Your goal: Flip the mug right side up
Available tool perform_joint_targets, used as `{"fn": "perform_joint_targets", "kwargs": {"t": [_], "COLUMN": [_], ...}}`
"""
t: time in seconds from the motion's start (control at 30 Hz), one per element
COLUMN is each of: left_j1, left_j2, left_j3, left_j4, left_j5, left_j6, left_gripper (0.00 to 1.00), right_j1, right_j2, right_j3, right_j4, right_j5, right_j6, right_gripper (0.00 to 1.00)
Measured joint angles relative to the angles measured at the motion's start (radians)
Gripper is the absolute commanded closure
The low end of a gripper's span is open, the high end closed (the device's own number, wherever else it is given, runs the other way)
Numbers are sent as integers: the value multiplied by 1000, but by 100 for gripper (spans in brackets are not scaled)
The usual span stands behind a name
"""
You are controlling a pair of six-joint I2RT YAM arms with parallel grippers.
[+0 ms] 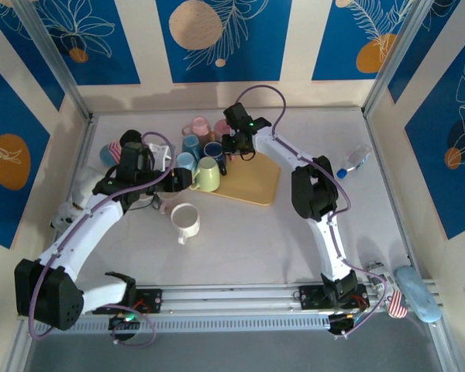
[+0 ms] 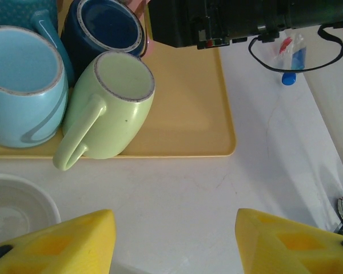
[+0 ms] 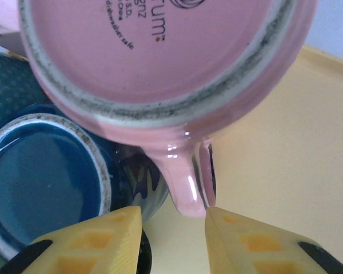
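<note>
A pink mug [image 3: 160, 57] stands upside down on the yellow tray [image 3: 286, 142], its stamped base facing my right wrist camera. Its handle [image 3: 186, 182] points down into the gap between my right gripper's [image 3: 172, 214] yellow fingers; the right finger is touching or nearly touching it, the left one stands apart. In the top view that gripper [image 1: 234, 143] is at the tray's back left corner, over the pink mug [image 1: 220, 128]. My left gripper [image 2: 174, 222] hangs open above bare table in front of the tray, with nothing between its fingers.
A green mug [image 2: 111, 103] stands upside down at the tray's [image 2: 188, 114] edge beside a light blue mug [image 2: 23, 80] and a dark blue mug [image 2: 106, 28]. A white mug [image 1: 185, 220] stands upright on the table. A water bottle [image 1: 355, 161] lies at the right.
</note>
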Motion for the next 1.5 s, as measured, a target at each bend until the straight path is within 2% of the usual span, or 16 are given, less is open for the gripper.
{"fn": "perform_joint_targets", "kwargs": {"t": [0.63, 1.07, 1.37, 1.5], "left_j1": [0, 0, 0, 0], "left_j2": [-1, -1, -1, -1], "left_j3": [-39, -46, -51, -56], "left_j4": [27, 47, 59, 63], "left_j5": [0, 8, 8, 14], "left_j6": [-23, -50, -68, -76], "left_gripper": [42, 43, 44, 44], "right_j1": [2, 6, 2, 1], "right_j2": [57, 50, -47, -85], "right_j3": [71, 48, -107, -167], "right_j4": [11, 37, 72, 79], "right_j5": [60, 108, 141, 152], "right_j6": [-39, -73, -76, -78], "right_gripper": [68, 82, 81, 71]}}
